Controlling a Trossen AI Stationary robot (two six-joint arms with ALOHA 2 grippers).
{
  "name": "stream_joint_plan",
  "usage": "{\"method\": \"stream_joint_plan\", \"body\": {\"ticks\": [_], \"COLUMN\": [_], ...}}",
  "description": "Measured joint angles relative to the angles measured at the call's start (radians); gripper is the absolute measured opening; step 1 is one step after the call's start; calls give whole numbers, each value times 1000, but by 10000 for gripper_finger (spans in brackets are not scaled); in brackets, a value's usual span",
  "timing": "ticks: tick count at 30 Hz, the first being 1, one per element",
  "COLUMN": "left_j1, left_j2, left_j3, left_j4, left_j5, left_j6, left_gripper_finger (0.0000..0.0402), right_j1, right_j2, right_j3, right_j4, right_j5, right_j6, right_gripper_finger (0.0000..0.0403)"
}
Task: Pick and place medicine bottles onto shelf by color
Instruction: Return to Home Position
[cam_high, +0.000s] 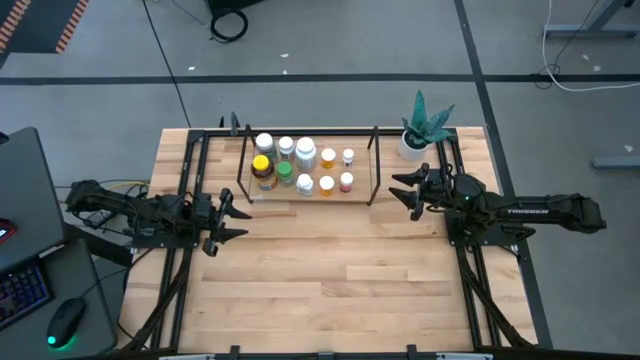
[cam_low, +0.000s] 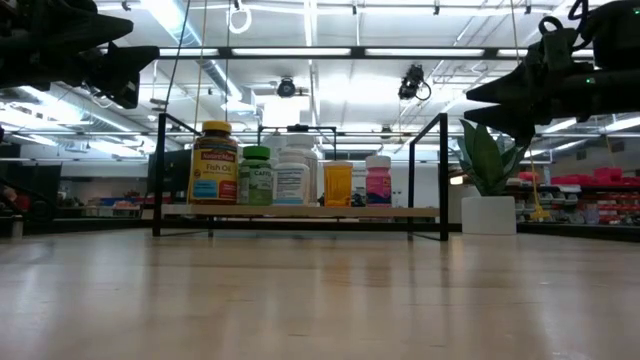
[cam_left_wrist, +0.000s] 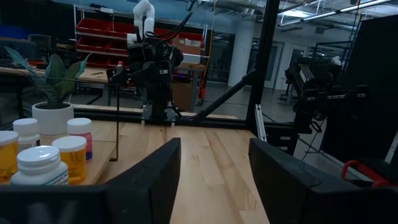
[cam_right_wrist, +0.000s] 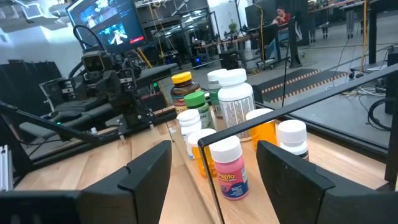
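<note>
The small round medicine bottles, mostly white-capped, are seen standing in two rows on the low light-wood shelf framed by thin black rods, at the far side of the wooden table. The dark left gripper is held raised near the shelf's left end, its fingers spread apart. The dark right gripper is held raised beside the shelf's right end, likewise spread.

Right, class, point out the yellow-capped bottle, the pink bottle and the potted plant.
yellow-capped bottle (cam_high: 261, 163), high view, on its yellow cap.
pink bottle (cam_right_wrist: 231, 178), right wrist view, on its pink body.
potted plant (cam_low: 488, 214), low view, on its white pot.
</note>
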Motion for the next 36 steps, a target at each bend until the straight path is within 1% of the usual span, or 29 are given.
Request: {"method": "stream_joint_plan", "body": {"ticks": [36], "left_j1": [0], "left_j2": [0], "left_j3": [0], "left_j4": [0], "left_j5": [0], "left_j6": [0], "left_gripper_finger": [194], "right_j1": [0], "right_j2": [0], "right_j3": [0], "right_j4": [0], "right_j5": [0], "right_j6": [0], "right_gripper_finger": [245]}}
